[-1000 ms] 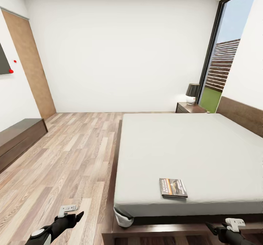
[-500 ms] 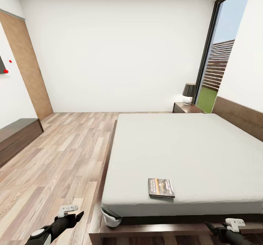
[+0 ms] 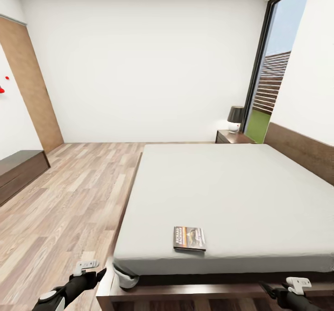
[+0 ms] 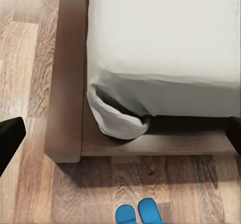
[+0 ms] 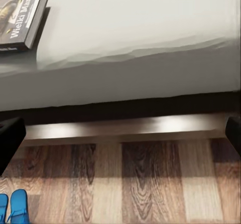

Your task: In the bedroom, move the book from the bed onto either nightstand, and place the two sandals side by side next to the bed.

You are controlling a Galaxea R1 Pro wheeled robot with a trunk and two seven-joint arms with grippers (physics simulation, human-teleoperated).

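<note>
Book (image 3: 189, 238) lay flat on the bed's pale grey mattress (image 3: 232, 195), near the foot edge on the robot's side, left of the mattress centre, cover up with white lettering; same book seen in right wrist view (image 5: 20, 20) close to the mattress edge, untouched by either gripper. Two blue sandals (image 4: 138, 213) sat on the wood-plank floor (image 3: 69, 204) just off the bed's foot corner, side by side and touching or nearly so, toes toward the dark brown frame (image 4: 68, 83); only their tips were visible; right wrist view caught them too (image 5: 14, 206) at the floor edge. Mattress corner sheet bunched loose over the frame corner (image 4: 118, 116). Nightstand (image 3: 232, 137) stood at the far side of the bed by the headboard (image 3: 301, 151), a dark-shaded lamp (image 3: 235, 117) on top; tall window (image 3: 273, 69) just behind it. Long dark bench (image 3: 21, 174) sat along the left wall, wooden door panel (image 3: 28, 83) beyond it. Left gripper (image 3: 95, 274) hung low over the floor left of the bed corner, fingers spread wide, holding nothing; right gripper (image 3: 271, 290) hung low before the bed's foot rail, fingers also spread wide, empty.
</note>
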